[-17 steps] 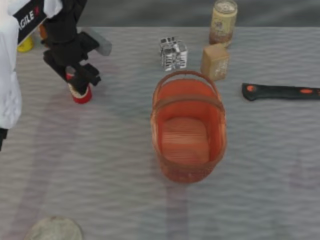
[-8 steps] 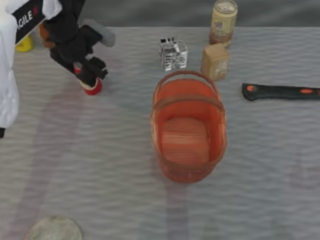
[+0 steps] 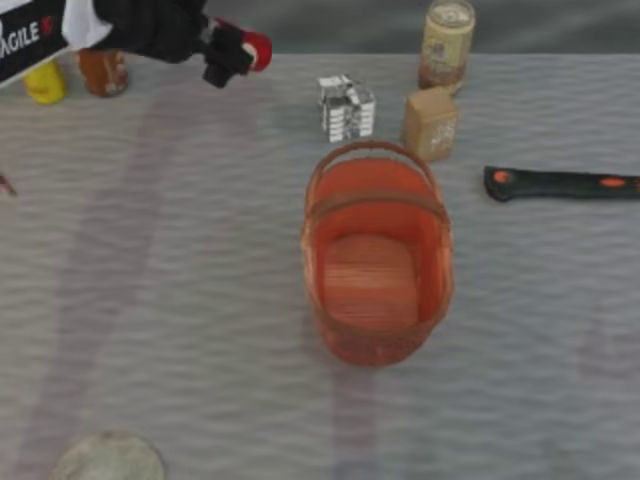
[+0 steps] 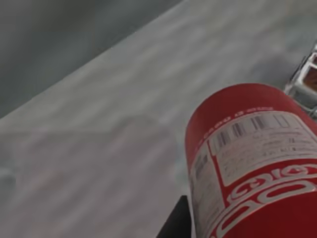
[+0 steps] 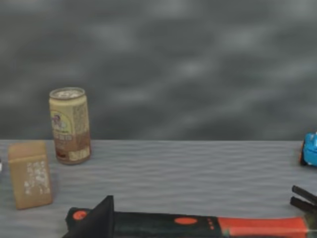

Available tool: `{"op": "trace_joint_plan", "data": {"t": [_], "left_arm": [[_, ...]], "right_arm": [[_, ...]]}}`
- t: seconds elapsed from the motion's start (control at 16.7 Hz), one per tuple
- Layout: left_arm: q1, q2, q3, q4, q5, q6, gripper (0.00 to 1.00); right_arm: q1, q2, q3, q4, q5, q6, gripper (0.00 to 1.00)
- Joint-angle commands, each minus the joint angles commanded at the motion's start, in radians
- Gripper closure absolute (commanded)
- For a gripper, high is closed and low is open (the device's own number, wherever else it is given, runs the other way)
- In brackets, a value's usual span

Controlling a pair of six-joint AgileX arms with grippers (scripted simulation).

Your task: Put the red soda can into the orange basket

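Grey table [image 3: 200,330]; left pincer [image 3: 228,55] clamped on red soda can [image 3: 255,48], raised, far-left of orange basket [image 3: 377,205].

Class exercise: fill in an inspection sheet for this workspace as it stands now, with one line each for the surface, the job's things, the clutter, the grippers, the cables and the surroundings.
Surface: grey rippled table.
Job's things: red soda can lifted off the table, at the far left; orange basket stands mid-table with nothing in it.
Clutter: beige can, tan box, metallic cube, black-and-orange tool, yellow item, brown item, a round grey object at the near edge.
Grippers: left gripper shut on the can; right gripper's dark fingertip just in view.
Cables: nothing seen.
Surroundings: dark grey backdrop beyond the table's far edge.
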State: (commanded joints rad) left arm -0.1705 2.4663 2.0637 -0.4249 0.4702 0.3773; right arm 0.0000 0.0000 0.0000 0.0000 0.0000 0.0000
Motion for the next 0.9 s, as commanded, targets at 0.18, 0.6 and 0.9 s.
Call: {"op": "trace_joint_plan", "data": {"t": [0.18, 0.6, 0.9], "left_arm": [[-0.005, -0.086, -0.134, 0.344, 0.172, -0.084, 1.00], [-0.058, -0.256, -0.435, 0.907, 0.537, -0.230, 1.00], [-0.109, -0.319, -0.616, 1.111, 0.714, -0.298, 1.00]], "right_arm": [[0.000, 0.000, 0.000, 0.000, 0.000, 0.000, 0.00], [0.000, 0.000, 0.000, 0.000, 0.000, 0.000, 0.00], [0.000, 0.000, 0.000, 0.000, 0.000, 0.000, 0.00]]}}
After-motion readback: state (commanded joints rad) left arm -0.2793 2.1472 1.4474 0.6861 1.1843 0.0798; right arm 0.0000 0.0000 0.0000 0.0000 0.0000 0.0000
